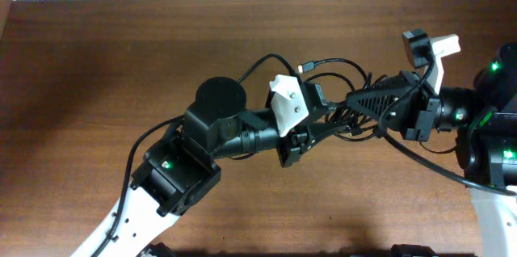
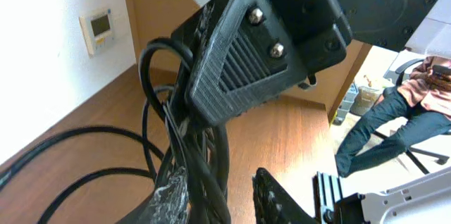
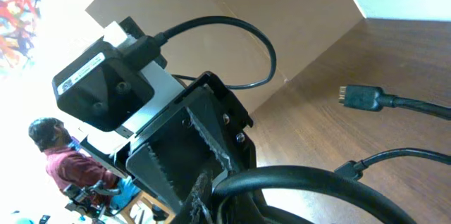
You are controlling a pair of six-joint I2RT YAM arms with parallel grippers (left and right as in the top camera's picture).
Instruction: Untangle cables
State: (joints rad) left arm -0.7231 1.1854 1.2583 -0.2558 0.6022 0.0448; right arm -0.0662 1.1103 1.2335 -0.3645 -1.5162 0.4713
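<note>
**A:** Which step is this?

**B:** The middle of the untangling, I'd say. The cables [image 1: 338,61] are one knotted bunch between the two grippers, a little right of the table's [image 1: 97,71] centre and seemingly held up off the wood. One loop arcs toward the far edge and ends in a small metal-tipped plug [image 1: 306,68].

**A:** What does the next move call for?

**B:** One side should anchor the bunch while the other picks out a single cord and draws it away. The left would have to close on one strand only, because taking several would just drag the knot along.

**A:** Start on the left, then. How is it posed?

**B:** The left arm [image 1: 174,168] reaches in diagonally from the near-left corner, with its white camera mount [image 1: 287,103] turned upward. The left gripper [image 1: 315,128] sits at the bunch's near-left side. Its own camera shows the jaws partly apart. The cords [image 2: 204,175] run down between them and lie against one finger [image 2: 168,194], and I can see no pinch.

**A:** And the right?

**B:** The right arm [image 1: 452,111] comes in from the right edge, roughly level, with its fingers pointing left. The right gripper [image 1: 349,105] is clamped fully onto the bunch. In its wrist view a strand [image 3: 296,173] curves out from between the closed pads. I can't count how many cords are in that grip.
</note>
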